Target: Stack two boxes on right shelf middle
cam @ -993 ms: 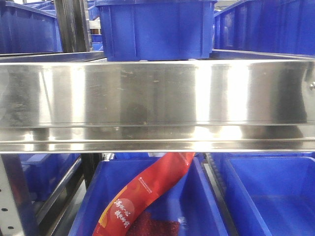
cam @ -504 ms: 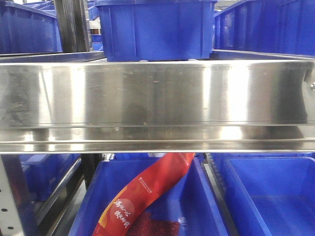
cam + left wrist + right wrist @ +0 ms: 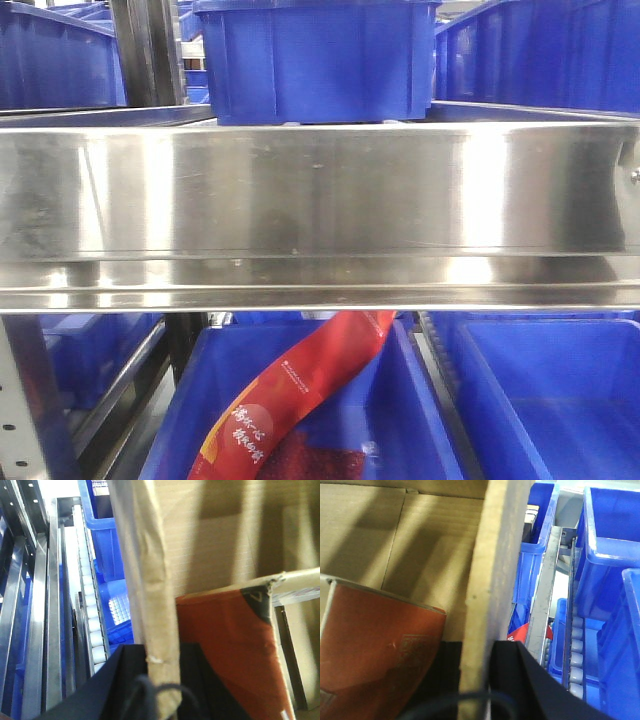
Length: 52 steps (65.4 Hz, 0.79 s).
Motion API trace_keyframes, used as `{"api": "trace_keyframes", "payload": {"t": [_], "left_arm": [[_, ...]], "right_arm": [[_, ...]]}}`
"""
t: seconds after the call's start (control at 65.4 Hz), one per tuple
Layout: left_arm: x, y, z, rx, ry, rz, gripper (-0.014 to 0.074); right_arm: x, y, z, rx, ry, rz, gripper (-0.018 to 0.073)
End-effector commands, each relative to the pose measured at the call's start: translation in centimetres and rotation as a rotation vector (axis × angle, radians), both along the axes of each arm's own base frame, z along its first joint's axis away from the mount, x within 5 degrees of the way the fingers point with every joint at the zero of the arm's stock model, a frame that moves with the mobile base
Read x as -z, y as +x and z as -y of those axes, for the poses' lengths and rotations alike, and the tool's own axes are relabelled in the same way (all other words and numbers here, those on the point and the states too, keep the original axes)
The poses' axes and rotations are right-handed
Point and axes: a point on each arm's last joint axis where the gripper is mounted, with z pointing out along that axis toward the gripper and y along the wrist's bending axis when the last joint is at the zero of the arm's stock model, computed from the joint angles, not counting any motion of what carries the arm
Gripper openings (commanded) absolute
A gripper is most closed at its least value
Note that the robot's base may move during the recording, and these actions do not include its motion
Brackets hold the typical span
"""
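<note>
Open brown corrugated cardboard box (image 3: 150, 580), red-orange carton (image 3: 225, 650) inside: each side wall pinched between one arm's jaws, left gripper (image 3: 160, 680) and right gripper (image 3: 477, 680), evidently for a level two-handed carry. Shiny stainless-steel shelf rail (image 3: 320, 200) faced the front camera; blue plastic bins (image 3: 315, 60) beyond.

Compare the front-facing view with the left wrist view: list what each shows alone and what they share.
Front-facing only: the wide shiny front rail of the steel shelf, a blue bin standing on the tier above it, and a red packet lying in a bin below. No box or arm appears there.

Left wrist only: a cardboard box close up, with its wall edge between the dark jaws of the left gripper, and an orange-red item inside the box.

Both: blue bins and steel rack parts.
</note>
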Motion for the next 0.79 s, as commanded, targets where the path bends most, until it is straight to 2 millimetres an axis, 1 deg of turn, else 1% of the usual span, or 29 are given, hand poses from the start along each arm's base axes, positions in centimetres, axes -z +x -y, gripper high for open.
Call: {"api": "trace_keyframes", "payload": {"t": [0.0,0.092,0.168,0.214,0.336,0.474,0.535,0.642,0.688,0.764,0.779], "left_arm": [[-1.1,-0.4,-0.5,-0.020,0.006,0.077,-0.0111],[-0.5,-0.2,-0.4,-0.020,0.018,0.030,-0.0111],[0.8,0.5,-0.3,-0.019,0.041,-0.060,-0.0111],[1.5,1.1,-0.2,-0.022,0.054,-0.101,-0.0111],[3.4,3.3,0.1,-0.041,0.096,-0.152,-0.0111],[5.4,5.6,0.3,-0.066,0.150,-0.202,-0.0111],[6.1,6.3,0.2,-0.076,0.172,-0.217,-0.0111],[6.8,7.0,0.4,-0.076,0.179,-0.236,-0.0108],[6.9,7.1,0.5,-0.073,0.175,-0.241,-0.0090],[6.9,7.1,0.5,-0.070,0.171,-0.241,-0.0004],[6.9,7.1,0.5,-0.070,0.171,-0.241,0.0020]], "right_arm": [[-1.2,-0.4,0.8,0.043,-0.020,0.086,-0.0153],[-0.8,-0.4,0.6,0.027,-0.010,0.049,-0.0153],[0.1,-0.1,0.4,0.014,-0.018,-0.011,-0.0153],[0.9,0.4,0.3,0.012,-0.029,-0.050,-0.0153],[3.7,2.4,-0.2,0.006,-0.061,-0.164,-0.0153],[6.2,4.4,-0.7,0.001,-0.084,-0.259,-0.0153],[7.3,5.3,-1.0,-0.003,-0.088,-0.292,-0.0153],[8.3,6.2,-1.3,-0.008,-0.087,-0.326,-0.0147],[8.5,6.3,-1.4,-0.010,-0.086,-0.333,-0.0122],[8.5,6.3,-1.4,-0.013,-0.080,-0.339,-0.0030],[8.5,6.3,-1.5,-0.014,-0.079,-0.339,0.0009]]}}
